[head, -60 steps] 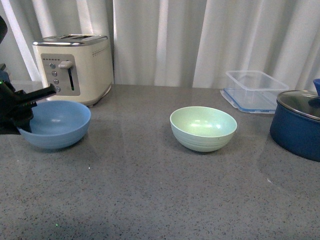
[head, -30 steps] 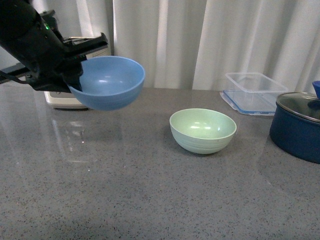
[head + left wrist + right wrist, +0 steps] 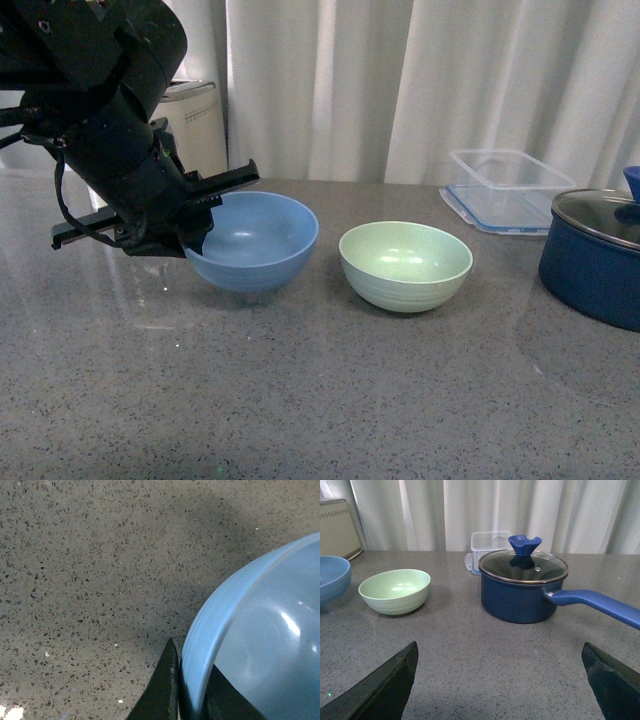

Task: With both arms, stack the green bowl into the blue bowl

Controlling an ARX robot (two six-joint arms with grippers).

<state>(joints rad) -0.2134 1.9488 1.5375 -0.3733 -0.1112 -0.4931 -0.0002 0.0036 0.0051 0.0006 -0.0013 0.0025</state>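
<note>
Left gripper (image 3: 192,697) clamps blue bowl (image 3: 262,240) by rim, one finger inside, one outside, to carry it; bowl low at counter (image 3: 320,400), touching unclear; green bowl (image 3: 405,262) just beyond it from that gripper; right gripper (image 3: 499,652) spread wide, empty, green bowl ahead, probably its pick.
</note>
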